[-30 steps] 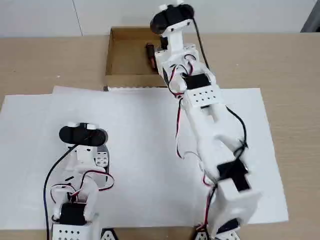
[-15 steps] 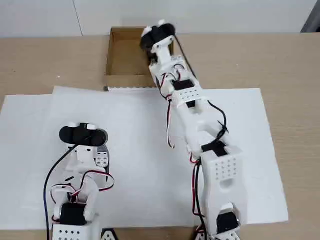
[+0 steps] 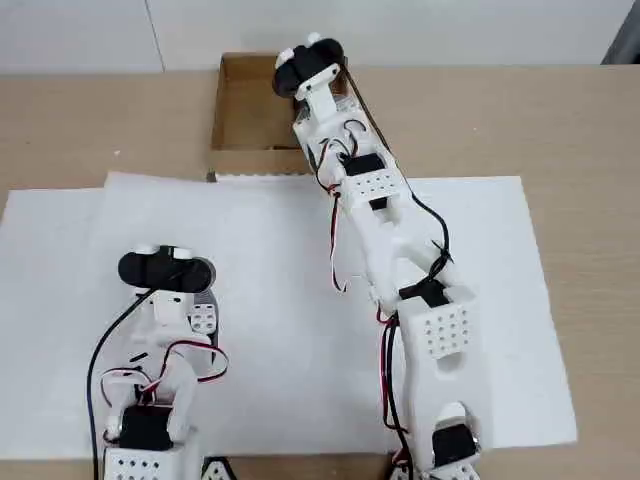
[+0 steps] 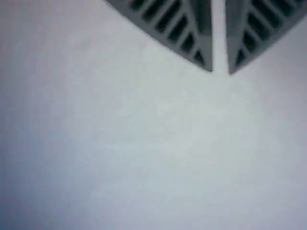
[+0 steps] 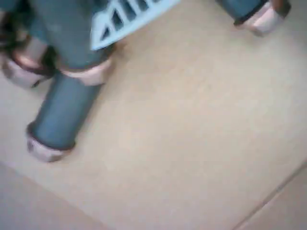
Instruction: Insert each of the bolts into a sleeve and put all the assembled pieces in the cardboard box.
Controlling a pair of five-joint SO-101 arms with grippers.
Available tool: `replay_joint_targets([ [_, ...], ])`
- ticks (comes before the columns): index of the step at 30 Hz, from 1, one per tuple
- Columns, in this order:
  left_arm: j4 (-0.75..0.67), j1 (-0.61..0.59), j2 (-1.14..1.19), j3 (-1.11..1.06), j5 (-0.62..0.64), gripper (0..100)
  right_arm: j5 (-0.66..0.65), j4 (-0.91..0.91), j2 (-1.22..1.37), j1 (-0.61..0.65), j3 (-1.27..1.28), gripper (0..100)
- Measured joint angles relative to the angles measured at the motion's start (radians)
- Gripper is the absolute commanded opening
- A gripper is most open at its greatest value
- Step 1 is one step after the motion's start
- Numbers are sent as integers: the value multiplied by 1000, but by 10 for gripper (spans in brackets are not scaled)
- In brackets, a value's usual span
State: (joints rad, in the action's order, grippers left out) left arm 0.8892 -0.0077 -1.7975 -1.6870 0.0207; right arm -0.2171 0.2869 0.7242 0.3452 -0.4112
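**Right claw over the box, piece lying under it**

We are taking it from the surface [image 3: 560, 120] down. The white paper sheet [image 3: 280, 280] is covering its middle, and the cardboard box [image 3: 228, 110] is sitting just beyond the sheet's far edge.

The right arm [image 3: 400, 230] is lying stretched across the sheet, with the right claw [image 3: 312, 85] hanging inside the box. The left arm [image 3: 160, 330] is sitting folded over the paper, well apart from the box, so the right arm is the nearer one by far.

On the box floor an assembled piece [image 5: 60, 112] is lying directly beneath the right claw, its long axis running out from under the ribbed jaw. A second piece [image 5: 259, 14] and a third [image 5: 19, 67] are lying close by.

We cannot tell whether the right claw is spread or pinching that piece. The left claw [image 4: 220, 71] is pressed almost together on nothing, just above the paper.

We are judging that the next move turns on lifting straight away from the piece.
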Motion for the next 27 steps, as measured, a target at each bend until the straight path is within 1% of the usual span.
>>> replay_joint_targets([
  [4,0,0,0,0,0,6,0,0,0,2,0,72],
  [7,0,0,0,0,0,6,0,2,-2,2,0,3],
  [13,0,0,0,0,0,6,0,49,-43,0,0,2],
  [18,0,0,0,0,0,6,0,124,-123,-15,0,2],
  [27,0,0,0,0,0,6,0,325,-313,-18,0,2],
])
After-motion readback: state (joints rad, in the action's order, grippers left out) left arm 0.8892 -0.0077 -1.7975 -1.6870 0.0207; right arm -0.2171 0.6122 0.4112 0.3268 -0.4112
